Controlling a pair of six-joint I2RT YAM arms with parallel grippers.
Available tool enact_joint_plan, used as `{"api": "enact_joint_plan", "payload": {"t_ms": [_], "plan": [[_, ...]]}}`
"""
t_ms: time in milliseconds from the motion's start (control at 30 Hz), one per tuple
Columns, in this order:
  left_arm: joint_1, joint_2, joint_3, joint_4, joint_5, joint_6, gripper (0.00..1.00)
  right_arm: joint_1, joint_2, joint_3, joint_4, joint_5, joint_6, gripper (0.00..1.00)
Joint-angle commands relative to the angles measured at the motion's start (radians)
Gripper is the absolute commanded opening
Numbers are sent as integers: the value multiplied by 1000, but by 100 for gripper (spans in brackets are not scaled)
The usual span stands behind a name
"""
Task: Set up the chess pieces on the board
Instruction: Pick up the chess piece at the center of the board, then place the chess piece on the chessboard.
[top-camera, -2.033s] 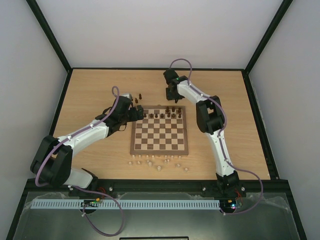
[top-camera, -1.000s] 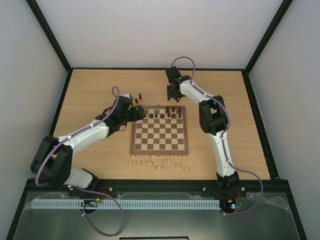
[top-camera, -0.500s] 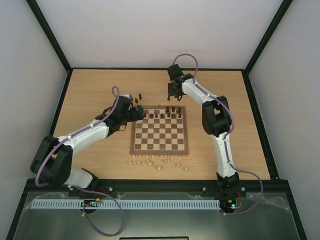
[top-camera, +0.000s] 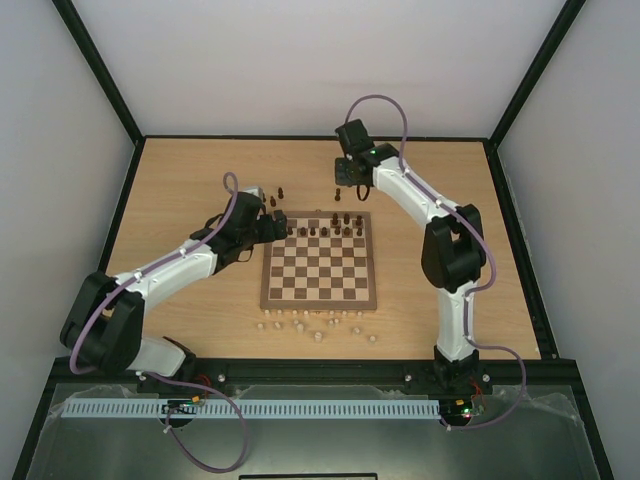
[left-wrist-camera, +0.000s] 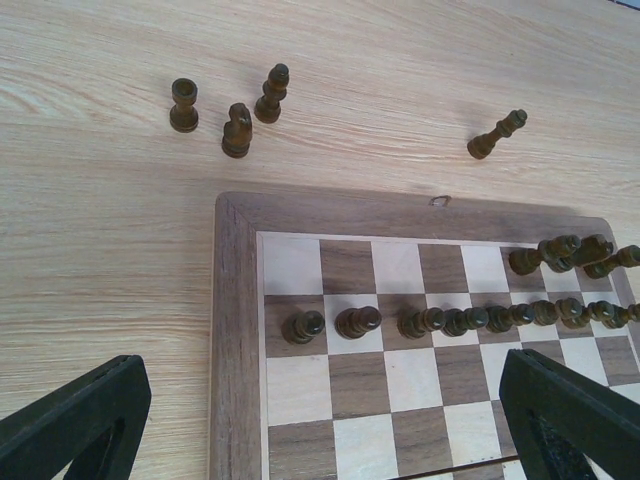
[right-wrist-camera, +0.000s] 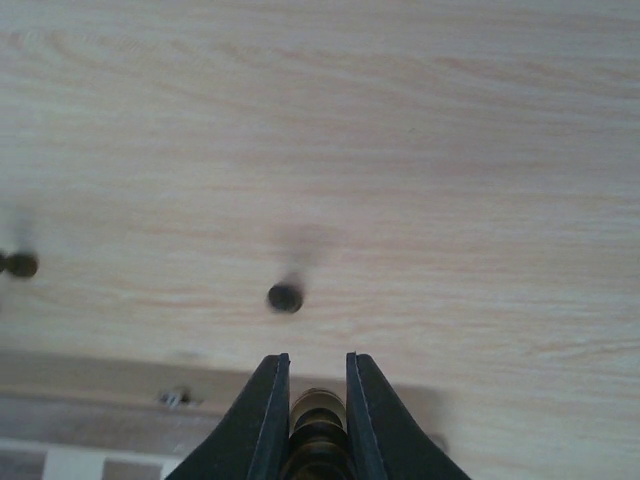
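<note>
The board (top-camera: 267, 292) lies mid-table, and its border shows in the left wrist view (left-wrist-camera: 235, 330). A row of dark pawns (left-wrist-camera: 440, 321) stands on its second far rank, with a few dark pieces (left-wrist-camera: 560, 250) behind them on the right. Three dark pieces (left-wrist-camera: 237, 130) stand off the board's far left corner, and one (left-wrist-camera: 497, 134) more stands on the table. My right gripper (right-wrist-camera: 311, 357) is shut on a dark chess piece (right-wrist-camera: 318, 432), held above the table just beyond the board's far edge (top-camera: 343, 180). My left gripper (left-wrist-camera: 320, 370) is open and empty over the board's far left corner (top-camera: 275, 225).
Several pale beige pieces (top-camera: 316, 326) are scattered on the table in front of the board. A lone dark piece (right-wrist-camera: 285, 298) stands on the table just ahead of my right gripper. Another dark piece (right-wrist-camera: 18, 264) stands at the left edge. The board's clasp (right-wrist-camera: 172, 398) is close by.
My right arm has risen and stretched toward the far side with the dark piece in its jaws, and its elbow has swung right. The left arm has not moved.
</note>
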Motion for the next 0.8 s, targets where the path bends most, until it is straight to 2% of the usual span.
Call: {"api": "enact_joint_plan", "payload": {"t_ms": [0, 267, 767], "plan": [[5, -31, -22, 10, 2, -10, 99, 63, -63, -60, -11, -19, -1, 7], [7, -55, -30, 11, -3, -13, 99, 126, -84, -103, 0, -83, 9, 7], [7, -52, -29, 11, -3, -11, 99, 157, 13, -146, 47, -107, 23, 7]]}}
